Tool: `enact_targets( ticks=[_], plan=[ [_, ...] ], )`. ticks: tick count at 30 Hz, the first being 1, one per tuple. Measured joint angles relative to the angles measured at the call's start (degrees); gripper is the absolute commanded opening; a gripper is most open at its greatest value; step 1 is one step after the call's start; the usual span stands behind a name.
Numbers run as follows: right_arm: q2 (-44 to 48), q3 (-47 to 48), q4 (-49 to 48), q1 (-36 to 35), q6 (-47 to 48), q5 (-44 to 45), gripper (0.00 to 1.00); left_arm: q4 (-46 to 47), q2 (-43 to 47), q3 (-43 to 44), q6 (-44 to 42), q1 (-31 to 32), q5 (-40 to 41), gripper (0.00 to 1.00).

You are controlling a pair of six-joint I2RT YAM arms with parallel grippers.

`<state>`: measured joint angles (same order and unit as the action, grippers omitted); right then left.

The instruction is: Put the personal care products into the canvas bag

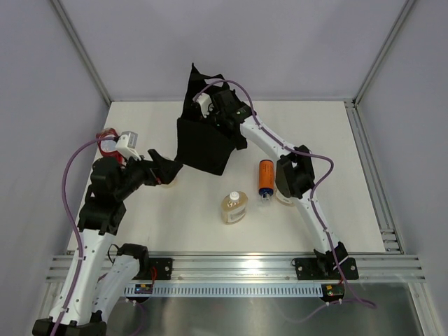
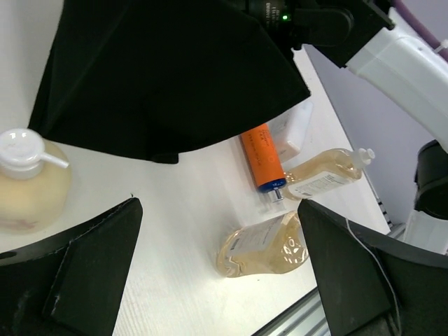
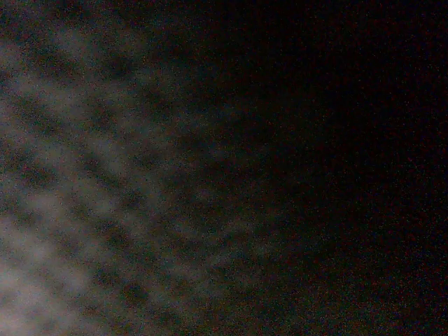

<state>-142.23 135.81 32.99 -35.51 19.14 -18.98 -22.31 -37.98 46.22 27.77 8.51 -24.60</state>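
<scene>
The black canvas bag (image 1: pixel 203 143) is at the back centre, bunched up around my right gripper (image 1: pixel 215 106), whose fingers are hidden in the fabric. The right wrist view shows only dark cloth (image 3: pixel 105 175). My left gripper (image 1: pixel 168 168) is open and empty, well above the table left of the bag (image 2: pixel 168 77). One amber bottle (image 2: pixel 28 185) stands beside its left finger. A second amber bottle (image 1: pixel 234 208) stands mid-table and shows between the fingers (image 2: pixel 262 245). The orange bottle (image 1: pixel 266 176), a third amber bottle (image 2: pixel 325 175) and the white tube (image 2: pixel 294 129) lie right of the bag.
My right arm (image 1: pixel 294 175) stretches past the orange bottle and over the third amber bottle. A metal rail (image 1: pixel 238 266) runs along the near table edge. Something red (image 1: pixel 106 138) shows behind my left wrist; I cannot tell what it is.
</scene>
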Motion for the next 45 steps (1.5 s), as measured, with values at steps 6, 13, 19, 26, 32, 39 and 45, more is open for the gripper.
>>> enact_targets(
  ticks=[6,13,19,26,32,39,45],
  plan=[
    [-0.20,0.68,0.66,0.00,0.09,-0.44,1.00,-4.37,0.15,-0.48,-0.83,0.00,8.72,0.99],
    [2.12,6.36,4.96,0.26,5.66,-3.32,1.00,-5.49,0.87,-3.65,0.31,0.00,20.39,0.99],
    [10.32,6.01,6.32,1.27,7.50,-7.67,1.00,-4.74,-1.79,-4.68,2.16,0.00,25.64,0.99],
    [19.08,3.87,5.53,4.37,4.92,-18.49,1.00,-2.14,-6.95,-5.33,2.89,0.00,27.85,0.99],
    [27.65,-12.50,-13.20,9.49,-11.93,-42.73,0.99,0.59,-13.90,-5.51,2.58,0.07,29.42,0.99],
    [20.24,4.28,-6.51,10.93,-19.15,-50.07,0.99,4.02,-20.33,-5.53,1.09,0.35,31.32,0.99],
    [15.45,12.20,6.71,8.39,-12.92,-35.78,0.99,4.70,-21.77,-5.53,0.50,0.37,31.80,0.99]
  ],
)
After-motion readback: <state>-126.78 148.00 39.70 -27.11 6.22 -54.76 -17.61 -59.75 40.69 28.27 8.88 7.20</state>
